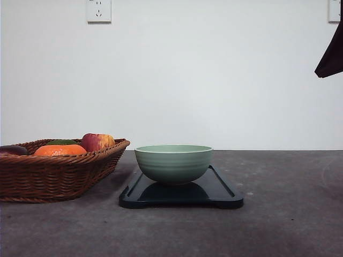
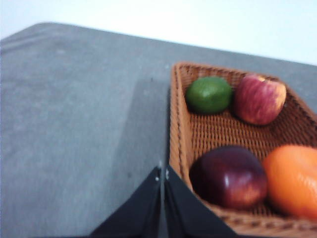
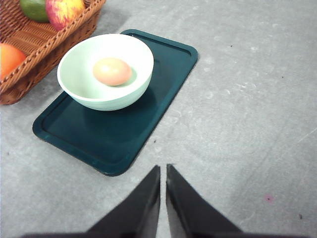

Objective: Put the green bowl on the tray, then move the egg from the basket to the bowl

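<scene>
The green bowl [image 1: 173, 162] [image 3: 106, 70] stands on the dark tray [image 1: 220, 188] [image 3: 119, 134], toward the tray's end nearest the basket. The egg [image 3: 112, 71] lies inside the bowl. The wicker basket [image 1: 53, 171] [image 2: 198, 134] [image 3: 34, 39] sits to the left of the tray. My right gripper [image 3: 163, 171] is shut and empty, hovering over bare table past the tray's near corner. My left gripper [image 2: 163, 173] is shut and empty, above the table just outside the basket's rim.
The basket holds a red-yellow apple [image 1: 97, 142] [image 2: 259, 98], an orange [image 1: 60, 150] [image 2: 294, 179], a green fruit [image 2: 209, 94] and a dark red fruit [image 2: 229, 176]. A dark piece of the right arm [image 1: 330, 56] hangs at upper right. A white wall stands behind the table.
</scene>
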{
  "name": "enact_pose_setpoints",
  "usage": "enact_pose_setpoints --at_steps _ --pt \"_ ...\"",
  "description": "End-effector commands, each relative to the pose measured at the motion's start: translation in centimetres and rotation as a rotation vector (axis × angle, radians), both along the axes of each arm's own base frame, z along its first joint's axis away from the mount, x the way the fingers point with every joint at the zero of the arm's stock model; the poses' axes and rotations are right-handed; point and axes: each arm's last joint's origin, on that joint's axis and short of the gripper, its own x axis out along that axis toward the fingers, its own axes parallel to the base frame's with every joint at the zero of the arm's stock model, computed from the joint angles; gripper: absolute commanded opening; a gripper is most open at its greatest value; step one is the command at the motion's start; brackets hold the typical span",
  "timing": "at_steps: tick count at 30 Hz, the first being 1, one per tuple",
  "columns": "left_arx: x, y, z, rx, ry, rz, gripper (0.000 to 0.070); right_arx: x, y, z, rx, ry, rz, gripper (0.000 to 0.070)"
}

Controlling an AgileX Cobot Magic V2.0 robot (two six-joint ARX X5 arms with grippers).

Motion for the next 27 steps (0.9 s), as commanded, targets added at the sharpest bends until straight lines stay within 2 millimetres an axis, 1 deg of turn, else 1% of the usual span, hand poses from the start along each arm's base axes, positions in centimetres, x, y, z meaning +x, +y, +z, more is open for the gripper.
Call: enact_pose_setpoints --at_steps 1,24,27 --pt "0.01 0.02 -0.63 0.008 0.014 -0.001 0.0000 0.07 0.11 0.28 0.007 -0.014 0.004 0.0012" --pt "0.00 0.02 -0.59 0.018 0.009 -0.002 0.0000 0.08 0.11 0.28 0.007 -0.014 0.004 0.0012" --pt "0.00 0.02 -0.58 0.017 0.009 -0.002 0.0000 0.11 0.03 0.34 -0.039 -0.048 0.010 0.0012"
